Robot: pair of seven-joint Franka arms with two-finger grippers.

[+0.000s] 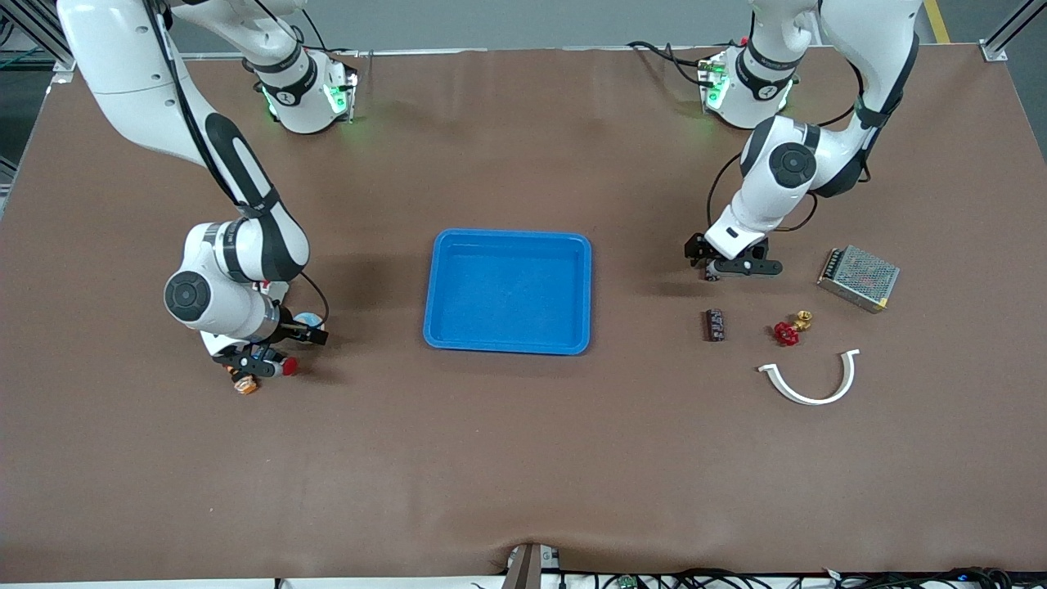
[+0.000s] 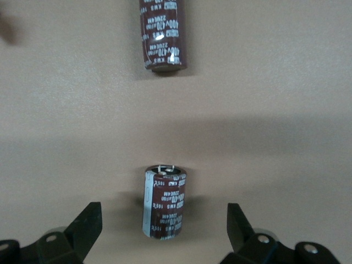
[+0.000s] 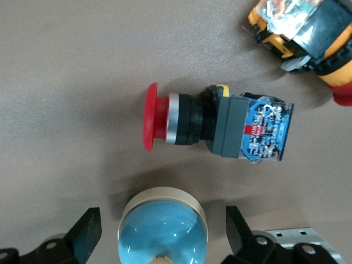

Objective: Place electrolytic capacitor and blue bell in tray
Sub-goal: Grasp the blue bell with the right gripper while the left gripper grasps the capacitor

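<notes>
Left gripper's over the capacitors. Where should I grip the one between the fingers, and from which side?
Grip the nearer capacitor across the middle of its round body, coming straight down. It lies on its side on the table, its length running between the open left gripper fingers, so they would likely close on its curved flanks, not its ends. The second capacitor lies apart and shouldn't interfere.

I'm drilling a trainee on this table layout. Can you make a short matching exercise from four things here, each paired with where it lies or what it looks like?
Things:
1. tray
2. electrolytic capacitor
3. blue bell
4. white curved clip

Descriptions:
A. between the open right gripper's fingers
B. mid-table, nothing in it
C. nearest the front camera at the left arm's end
D. brown can lying between the open left gripper's fingers

Pairs: 1-B, 2-D, 3-A, 4-C
</notes>
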